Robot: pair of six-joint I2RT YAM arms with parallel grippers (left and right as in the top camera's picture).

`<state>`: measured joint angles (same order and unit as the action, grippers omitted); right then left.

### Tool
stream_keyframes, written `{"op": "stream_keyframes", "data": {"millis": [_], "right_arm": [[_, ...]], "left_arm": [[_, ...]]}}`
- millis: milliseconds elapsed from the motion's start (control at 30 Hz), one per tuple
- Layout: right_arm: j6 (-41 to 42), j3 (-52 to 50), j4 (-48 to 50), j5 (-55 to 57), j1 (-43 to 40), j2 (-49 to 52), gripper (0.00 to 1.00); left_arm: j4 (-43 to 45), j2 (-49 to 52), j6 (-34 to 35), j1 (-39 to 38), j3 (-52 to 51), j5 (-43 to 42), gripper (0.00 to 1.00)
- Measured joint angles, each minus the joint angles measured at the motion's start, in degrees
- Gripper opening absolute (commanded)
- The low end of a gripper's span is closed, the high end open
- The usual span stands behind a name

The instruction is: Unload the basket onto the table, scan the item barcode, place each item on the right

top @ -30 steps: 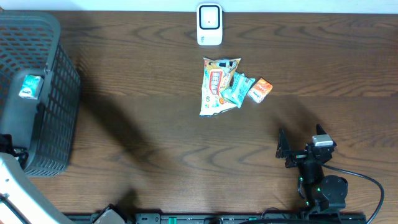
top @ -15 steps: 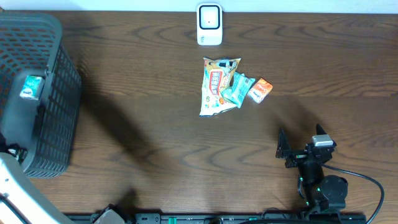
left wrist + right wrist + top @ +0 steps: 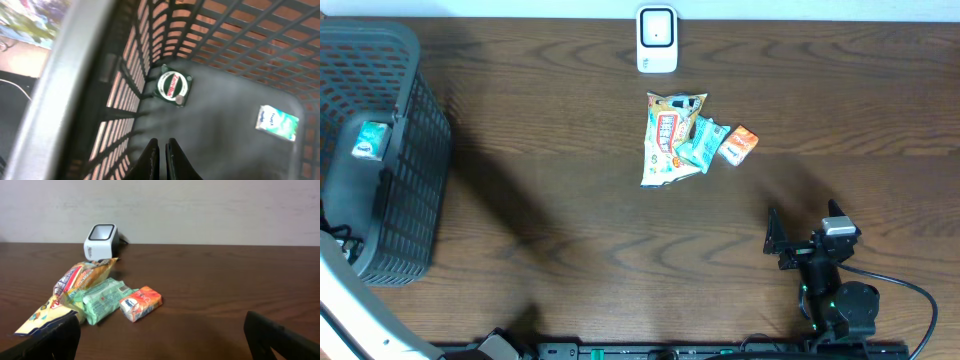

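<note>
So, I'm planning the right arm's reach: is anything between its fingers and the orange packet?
Nothing visible. Only bare table lies between the open right fingers and the orange packet; the green packet lies beside it.

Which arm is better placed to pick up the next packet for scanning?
Right. The right arm faces the packets and the scanner, with its jaws open. The left arm reaches into the basket at the far side, with its jaws shut.

table (image 3: pixel 570 220): dark brown woodgrain | basket (image 3: pixel 415 170): dark grey lattice | scanner (image 3: pixel 657 40): white | snack bag (image 3: pixel 668 135): yellow, red | green packet (image 3: pixel 702 142): teal-green | small pack (image 3: pixel 739 145): orange, white
</note>
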<state>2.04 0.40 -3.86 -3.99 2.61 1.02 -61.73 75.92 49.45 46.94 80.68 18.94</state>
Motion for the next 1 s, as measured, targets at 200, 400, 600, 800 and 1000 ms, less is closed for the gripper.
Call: {"op": "stream_keyframes", "data": {"millis": [200,400,600,800,1000], "right_arm": [[0.0,0.0,0.0,0.0,0.0,0.0,0.99],[0.0,0.0,0.0,0.0,0.0,0.0,0.99],[0.0,0.0,0.0,0.0,0.0,0.0,0.99],[0.0,0.0,0.0,0.0,0.0,0.0,0.99],[0.0,0.0,0.0,0.0,0.0,0.0,0.99]], "left_arm": [[-3.0,0.0,0.1,0.2,0.0,1.6,0.08],[-5.4,0.0,2.8,2.2,0.0,2.4,0.08],[-6.3,0.0,4.5,4.1,0.0,2.4,0.08],[-7.3,0.0,5.2,4.5,0.0,2.3,0.08],[-7.3,0.0,6.9,4.7,0.0,2.1,0.08]]}}
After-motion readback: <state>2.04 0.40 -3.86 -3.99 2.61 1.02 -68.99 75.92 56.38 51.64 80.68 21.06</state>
